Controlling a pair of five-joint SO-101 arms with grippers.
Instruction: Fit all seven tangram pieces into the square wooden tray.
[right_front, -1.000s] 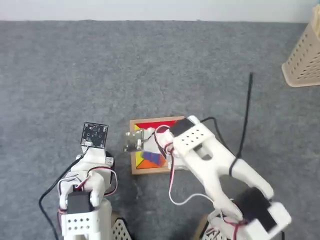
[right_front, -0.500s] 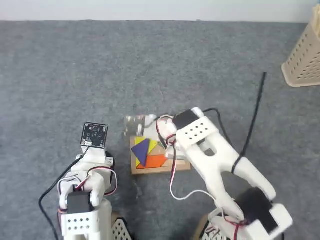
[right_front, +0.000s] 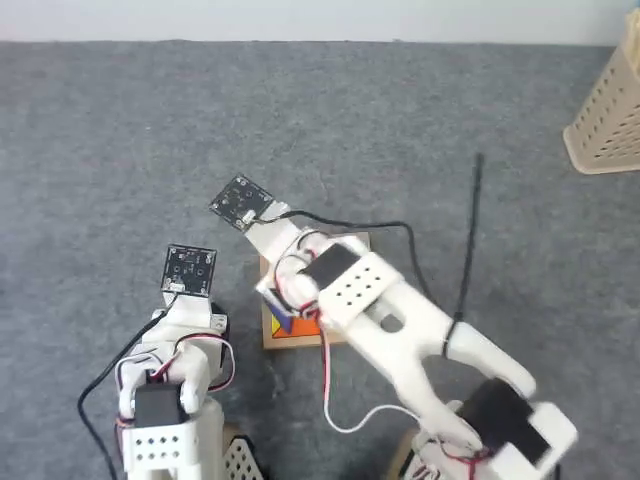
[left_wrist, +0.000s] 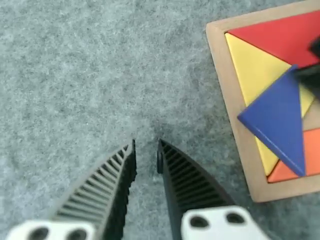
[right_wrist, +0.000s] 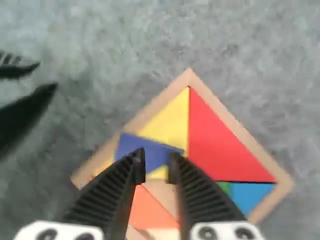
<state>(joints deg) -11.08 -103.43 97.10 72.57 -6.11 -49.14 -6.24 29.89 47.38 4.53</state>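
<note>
Grey carpet (right_front: 150, 130) round tray (left_wrist: 224, 60); blue triangle (left_wrist: 277, 120), loose on yellow piece, corner over rim.

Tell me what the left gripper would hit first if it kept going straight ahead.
Most likely the grey carpet: the left gripper points at a bare patch, with the wooden tray off to one side.

Two units, left arm (right_front: 188, 322) and right arm (right_front: 400, 330): white printed shells, perforated housings, black servo blocks (right_front: 160, 408). Wiring: red and white leads (right_front: 290, 280), black cables (right_front: 468, 250). Wrist fittings: square black circuit boards (right_front: 189, 270). Left gripper (left_wrist: 146, 146) and right gripper (right_wrist: 155, 156): black ribbed fingers on white bases with screw holes.
</note>
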